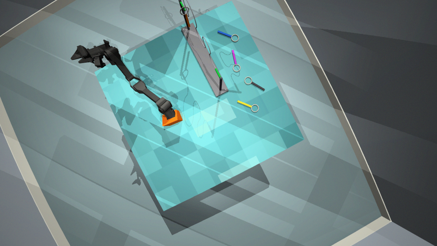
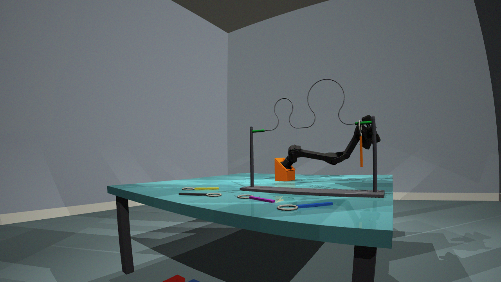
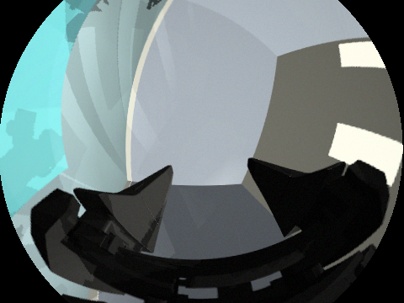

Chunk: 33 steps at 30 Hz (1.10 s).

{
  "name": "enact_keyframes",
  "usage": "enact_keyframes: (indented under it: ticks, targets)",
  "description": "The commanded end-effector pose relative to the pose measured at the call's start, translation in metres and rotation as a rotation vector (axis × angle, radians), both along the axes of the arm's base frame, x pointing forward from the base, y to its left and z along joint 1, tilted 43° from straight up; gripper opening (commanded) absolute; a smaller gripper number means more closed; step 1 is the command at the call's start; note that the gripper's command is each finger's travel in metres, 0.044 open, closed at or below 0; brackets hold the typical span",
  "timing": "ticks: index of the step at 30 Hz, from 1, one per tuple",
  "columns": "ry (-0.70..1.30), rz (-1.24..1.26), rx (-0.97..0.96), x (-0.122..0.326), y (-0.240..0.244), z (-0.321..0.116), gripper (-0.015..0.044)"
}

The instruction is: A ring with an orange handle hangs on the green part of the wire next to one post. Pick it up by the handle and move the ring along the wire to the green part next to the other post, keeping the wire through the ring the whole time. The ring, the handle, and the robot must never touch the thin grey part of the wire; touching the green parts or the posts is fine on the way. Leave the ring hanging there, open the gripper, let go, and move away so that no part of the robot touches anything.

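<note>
The ring [image 1: 184, 14] [image 2: 359, 127] hangs on the green part [image 2: 366, 122] beside one post [image 2: 374, 157], at the top in the top view and at the right in the exterior view. Its orange handle [image 1: 187, 21] [image 2: 361, 151] points down. The grey wire [image 2: 326, 79] rises in two loops to the other green part [image 1: 218, 73] [image 2: 258, 131] beside the other post [image 1: 220, 83] [image 2: 251, 157]. My gripper [image 3: 210, 167] is open and empty. It is well away from the ring, on the robot's side, past the table edge in the top view. In the exterior view it is partly hidden behind the post and ring.
The posts stand on a grey base [image 1: 204, 59] [image 2: 308, 191]. Beyond it on the table lie loose rings with a blue handle [image 1: 224, 33] [image 2: 315, 204], a magenta handle [image 1: 234, 57] [image 2: 261, 199], a black handle [image 1: 258, 85] [image 2: 191, 194] and a yellow handle [image 1: 244, 104] [image 2: 206, 188].
</note>
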State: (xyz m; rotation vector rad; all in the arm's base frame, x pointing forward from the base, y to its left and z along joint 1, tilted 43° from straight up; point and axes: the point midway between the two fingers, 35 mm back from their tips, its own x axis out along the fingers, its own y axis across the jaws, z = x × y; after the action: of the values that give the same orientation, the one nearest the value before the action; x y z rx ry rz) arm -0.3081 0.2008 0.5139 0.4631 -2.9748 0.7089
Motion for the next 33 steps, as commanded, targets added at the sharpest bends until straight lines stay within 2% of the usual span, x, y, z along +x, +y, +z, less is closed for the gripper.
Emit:
enact_keyframes:
  ticks: [1, 4, 9, 16, 24, 29, 33]
  targets:
    - [0.002, 0.002, 0.003, 0.0, -0.001, 0.001, 0.0374]
    - [0.029, 0.032, 0.041, -0.001, -0.02, 0.01, 0.0295]
    - [0.146, 0.143, 0.173, 0.006, -0.09, 0.042, 0.0164]
    - [0.346, 0.321, 0.335, 0.047, -0.191, 0.084, 0.016]
    - [0.597, 0.532, 0.473, 0.135, -0.284, 0.116, 0.016]
    - [0.711, 0.529, 0.48, 0.157, -0.296, 0.127, 0.016]
    - [0.807, 0.588, 0.504, 0.194, -0.314, 0.133, 0.016]
